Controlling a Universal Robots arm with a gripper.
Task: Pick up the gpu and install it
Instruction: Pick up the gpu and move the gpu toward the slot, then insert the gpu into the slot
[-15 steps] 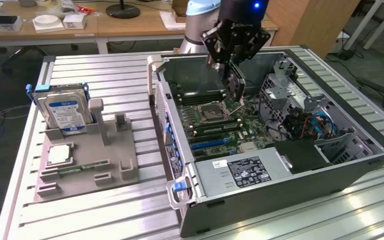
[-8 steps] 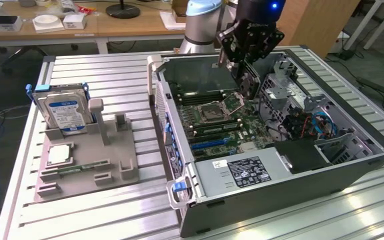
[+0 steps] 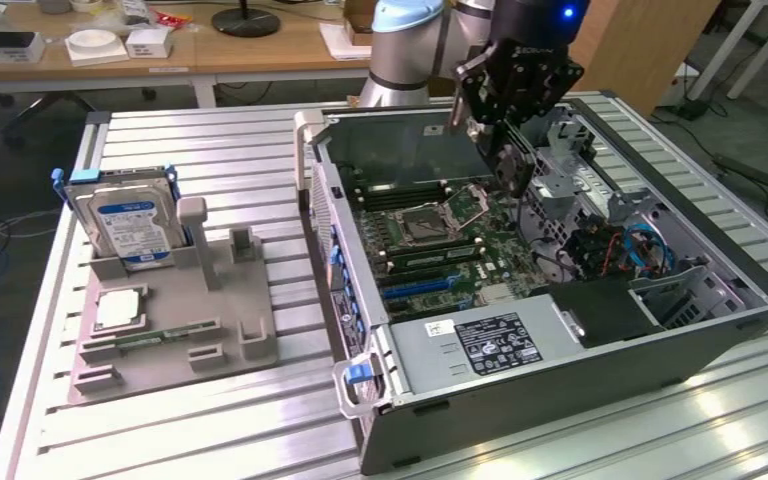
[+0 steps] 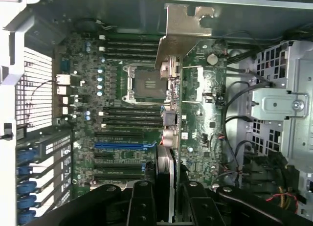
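Observation:
The gpu (image 4: 172,106) hangs edge-on between my fingers (image 4: 142,201), its silver end bracket (image 4: 183,25) at the far end from the wrist camera. My gripper (image 4: 168,201) is shut on the card's upper edge. In the exterior view the gripper (image 3: 508,128) stands over the open computer case (image 3: 704,335), and the gpu (image 3: 515,168) hangs below it as a thin dark slab above the motherboard (image 3: 424,245). In the wrist view the card lies over the board between the CPU socket (image 4: 145,84) and the case's drive side. I cannot tell whether it touches the board.
A grey holder tray (image 3: 244,330) sits at the exterior view's left with a hard drive (image 3: 131,225) standing in it and a memory stick (image 3: 164,333) standing on its long edge. Inside the case are the power supply (image 3: 491,340), a drive cage (image 4: 279,108) and cables (image 3: 638,250).

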